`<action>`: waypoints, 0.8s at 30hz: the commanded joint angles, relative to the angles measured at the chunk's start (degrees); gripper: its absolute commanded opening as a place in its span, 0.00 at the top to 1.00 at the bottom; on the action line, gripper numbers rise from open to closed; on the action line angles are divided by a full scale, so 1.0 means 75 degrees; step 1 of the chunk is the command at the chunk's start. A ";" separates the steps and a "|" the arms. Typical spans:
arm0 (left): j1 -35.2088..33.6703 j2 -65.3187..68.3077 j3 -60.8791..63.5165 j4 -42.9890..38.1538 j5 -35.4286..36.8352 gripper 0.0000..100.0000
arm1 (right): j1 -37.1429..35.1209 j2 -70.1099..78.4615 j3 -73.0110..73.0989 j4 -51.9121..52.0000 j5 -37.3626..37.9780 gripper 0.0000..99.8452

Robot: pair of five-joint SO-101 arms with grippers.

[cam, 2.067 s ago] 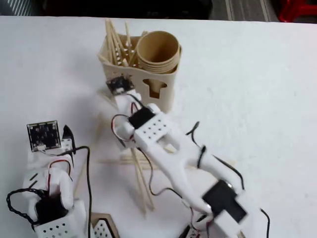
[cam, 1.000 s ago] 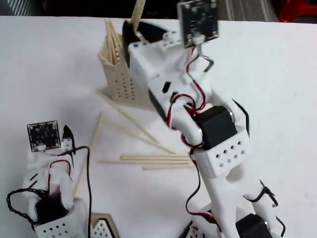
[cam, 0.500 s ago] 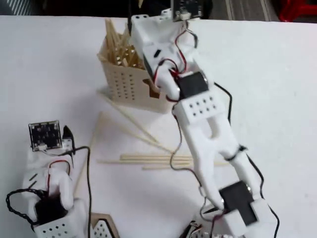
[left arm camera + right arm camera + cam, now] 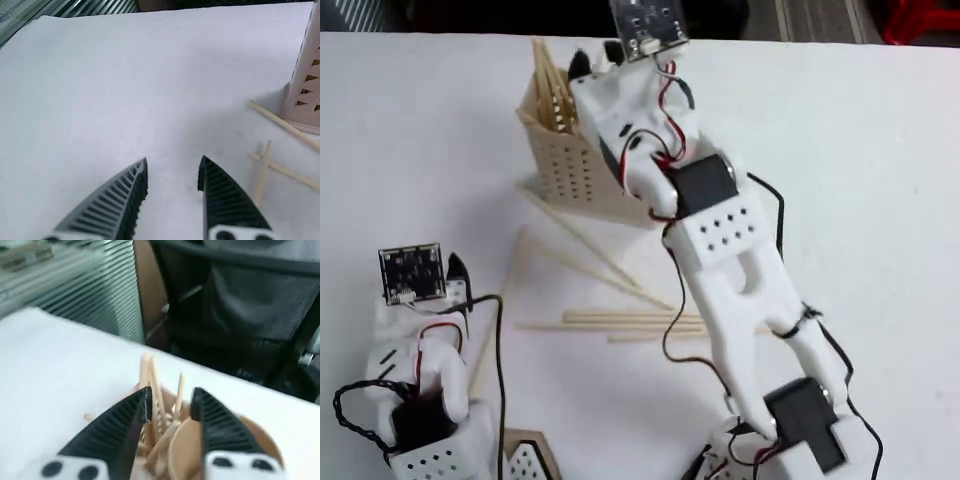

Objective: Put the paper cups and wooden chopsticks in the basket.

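My left tool (image 4: 173,167) sits low over the bench (image 4: 880,150), jaws moderately parted and empty, beside loose wooden chopsticks (image 4: 630,320) not yet collected. My right tool (image 4: 171,395) hangs above the basket (image 4: 570,170), narrowly parted, apparently empty, where paper cups (image 4: 177,450) sit stowed.

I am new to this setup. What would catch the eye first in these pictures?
The right gripper hangs open above the basket at the far side of the table. Loose chopsticks lie scattered on the table before it, while the left gripper, open, sits low over the near left corner.
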 commanded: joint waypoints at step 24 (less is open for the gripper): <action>-0.0041 -0.0076 -0.0012 -0.0035 -0.0105 0.82 | -0.0217 -0.1975 0.2192 0.6359 0.3622 0.82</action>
